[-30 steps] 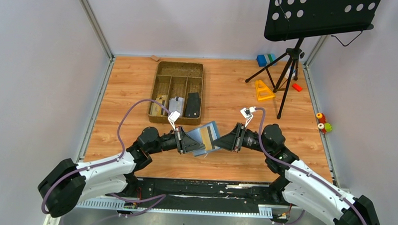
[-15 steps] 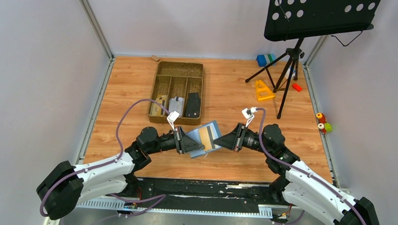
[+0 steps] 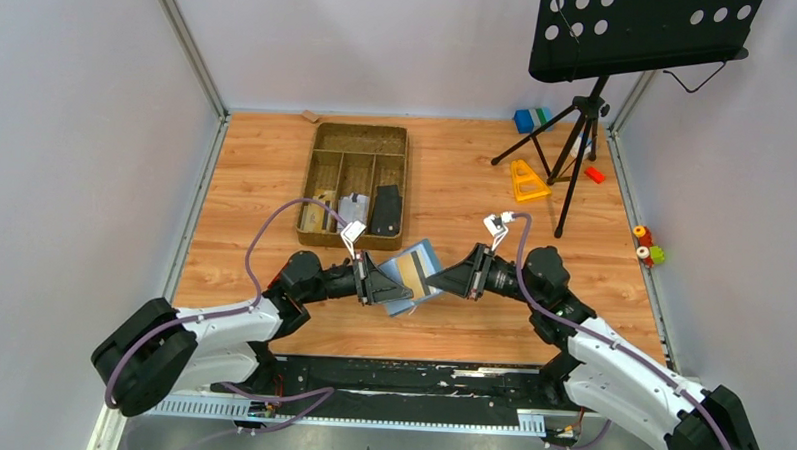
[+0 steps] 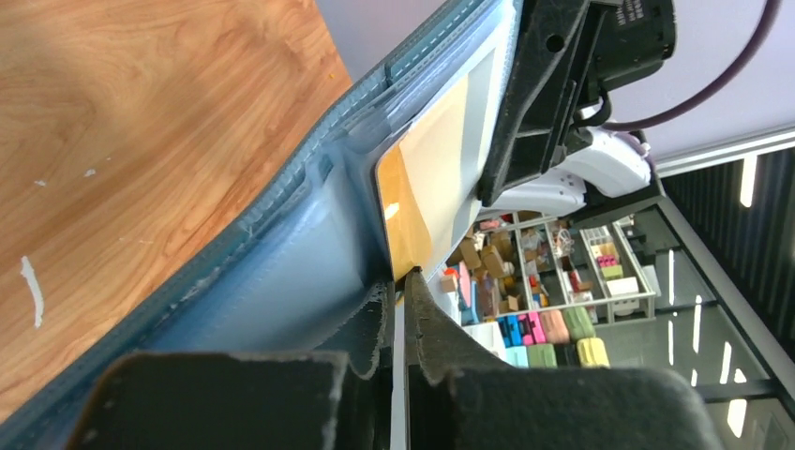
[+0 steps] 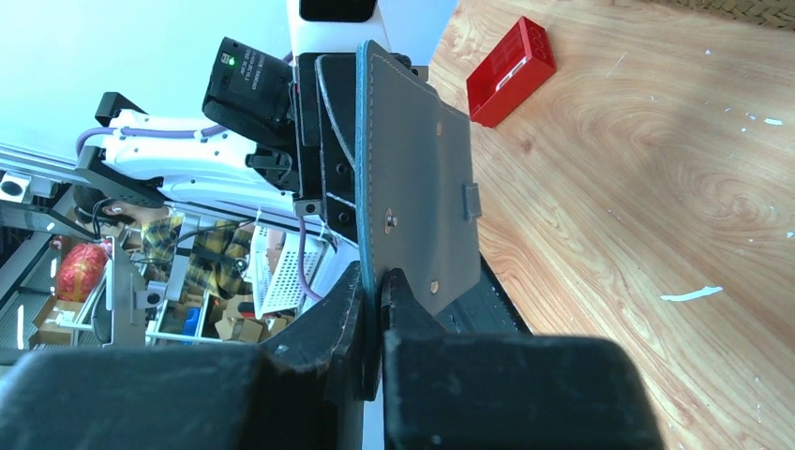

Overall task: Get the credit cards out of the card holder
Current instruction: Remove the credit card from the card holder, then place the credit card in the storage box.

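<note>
Wood-grain table (image 3: 476,178): left fingers (image 4: 427,328) pinch the open card holder (image 3: 429,255) by its pale inner flap, right fingers (image 5: 342,323) clamp its opposite slate-blue edge, just in front of the brown tray (image 3: 319,172); a tan credit card (image 3: 409,272) sits inside.

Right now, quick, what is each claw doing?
Left gripper: closed, pinching one side of the card holder.
Right gripper: closed, pinching its other side.
</note>
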`<state>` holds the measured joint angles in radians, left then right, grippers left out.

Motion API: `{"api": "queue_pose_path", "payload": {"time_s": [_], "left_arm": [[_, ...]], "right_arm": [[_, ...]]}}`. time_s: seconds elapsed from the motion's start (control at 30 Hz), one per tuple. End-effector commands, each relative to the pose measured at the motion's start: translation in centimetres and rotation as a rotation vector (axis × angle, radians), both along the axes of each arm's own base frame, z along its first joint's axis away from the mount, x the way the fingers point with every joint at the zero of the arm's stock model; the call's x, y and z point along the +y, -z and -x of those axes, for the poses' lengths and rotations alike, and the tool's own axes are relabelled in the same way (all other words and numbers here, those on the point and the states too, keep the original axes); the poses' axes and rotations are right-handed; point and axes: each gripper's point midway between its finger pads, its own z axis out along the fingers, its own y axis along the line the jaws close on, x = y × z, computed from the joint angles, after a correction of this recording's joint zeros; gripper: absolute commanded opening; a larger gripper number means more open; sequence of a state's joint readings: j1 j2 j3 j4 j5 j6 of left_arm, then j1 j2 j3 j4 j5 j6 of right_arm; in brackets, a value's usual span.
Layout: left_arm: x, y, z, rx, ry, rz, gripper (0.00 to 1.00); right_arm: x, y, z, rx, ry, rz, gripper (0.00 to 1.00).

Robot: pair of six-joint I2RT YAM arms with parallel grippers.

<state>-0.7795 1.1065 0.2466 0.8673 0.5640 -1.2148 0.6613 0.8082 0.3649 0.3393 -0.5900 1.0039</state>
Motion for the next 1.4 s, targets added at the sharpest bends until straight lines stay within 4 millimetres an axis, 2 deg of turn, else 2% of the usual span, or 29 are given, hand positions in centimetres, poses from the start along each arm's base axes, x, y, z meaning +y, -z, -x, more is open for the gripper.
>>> {"api": "queue_pose_path", "payload": {"time_s": [0.0, 0.23, 0.53, 0.67, 0.9, 0.93, 1.03, 1.17, 1.27, 1.3, 1.37], "left_arm": [[-0.1, -3.1, 0.3, -0.066, 0.007, 0.120, 0.00], [0.8, -1.5, -0.3, -0.045, -0.037, 0.071, 0.00], [1.5, -0.1, -0.8, -0.040, -0.071, 0.005, 0.00], [1.9, 0.7, -1.1, -0.038, -0.094, -0.031, 0.00], [3.3, 3.0, -2.5, -0.057, -0.158, -0.220, 0.00], [3.8, 3.8, -2.7, -0.061, -0.172, -0.274, 0.00], [5.0, 3.6, -3.7, -0.119, -0.216, -0.393, 0.00], [8.2, 2.3, -6.3, -0.201, -0.351, -0.606, 0.00], [12.2, 1.2, -9.5, -0.257, -0.513, -0.853, 0.00], [13.8, 1.4, -10.0, -0.253, -0.540, -0.967, 0.00], [16.5, 0.4, -11.6, -0.262, -0.606, -1.151, 0.00]], "right_arm": [[0.2, -2.8, 0.9, -0.068, -0.035, -0.077, 0.00], [-2.6, 0.1, -1.9, -0.005, 0.192, 0.019, 0.00], [-6.0, 1.7, -3.2, 0.017, 0.387, 0.084, 0.00], [-6.9, 1.9, -3.4, 0.012, 0.432, 0.101, 0.00], [-8.2, 3.2, -4.0, 0.036, 0.516, 0.154, 0.00], [-8.3, 3.2, -3.9, 0.032, 0.516, 0.149, 0.00], [-8.2, 3.3, -3.9, 0.023, 0.510, 0.150, 0.00], [-8.4, 3.0, -4.0, -0.002, 0.511, 0.177, 0.00], [-8.8, 2.3, -4.0, -0.037, 0.519, 0.208, 0.00], [-9.0, 2.0, -4.0, -0.050, 0.524, 0.221, 0.00], [-9.4, 1.3, -4.1, -0.086, 0.530, 0.249, 0.00]]}}
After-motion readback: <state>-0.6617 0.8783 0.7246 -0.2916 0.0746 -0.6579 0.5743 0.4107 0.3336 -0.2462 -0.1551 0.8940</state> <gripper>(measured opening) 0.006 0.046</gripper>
